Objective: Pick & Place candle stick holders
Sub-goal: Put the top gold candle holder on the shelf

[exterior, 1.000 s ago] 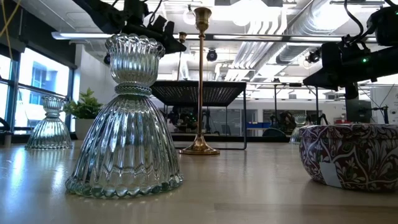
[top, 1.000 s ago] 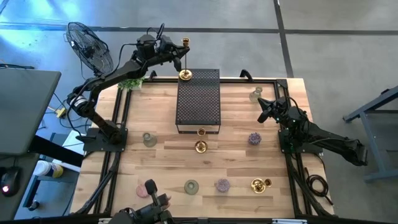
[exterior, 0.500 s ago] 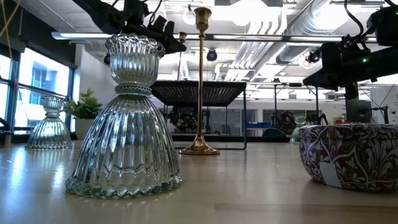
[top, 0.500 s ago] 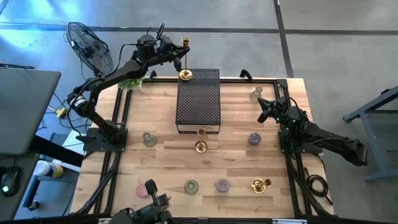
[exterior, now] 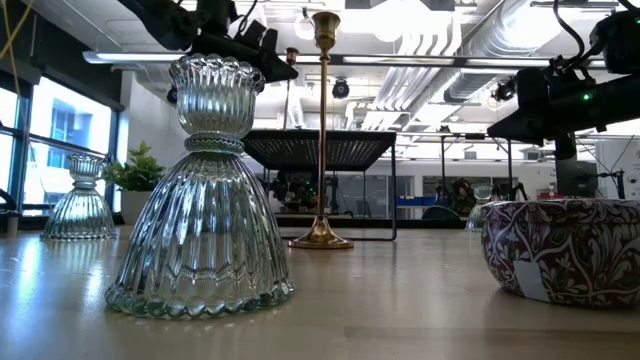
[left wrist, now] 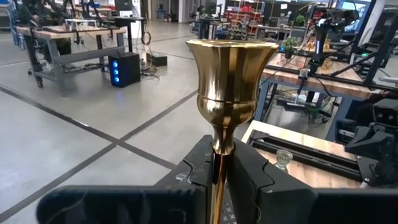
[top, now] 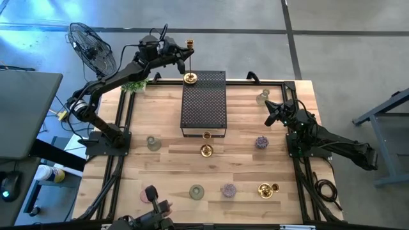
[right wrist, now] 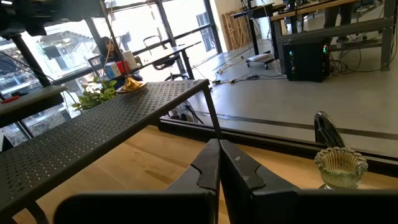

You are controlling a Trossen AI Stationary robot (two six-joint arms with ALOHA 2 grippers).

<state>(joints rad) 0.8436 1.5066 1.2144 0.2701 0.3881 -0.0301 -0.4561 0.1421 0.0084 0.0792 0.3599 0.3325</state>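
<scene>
A: Checking left first. Any change vs a sec ago?

B: Barely. Left gripper (left wrist: 219, 155) stays clamped on the tall gold stick's (left wrist: 231, 74) stem. Stick is upright, base on the box's (top: 204, 102) far edge. In the low view the gripper looks nudged a bit, nothing more.

A: Meaning?

B: Prob. the placing step; letting go isn't done yet. The base is near the edge, so it could tip.

A: Right side?

B: Right gripper (right wrist: 219, 155) has fingers together, empty, waiting over the table's (top: 160, 108) right part, near a glass cup (right wrist: 340, 167).

A: Surface, room?

B: Wood top, other holders spread in front of the box, e.g. a gold one (top: 206, 151). Fan (top: 89, 45) and plant (top: 134, 85) at far left. Grey concrete floor, benches beyond.
</scene>
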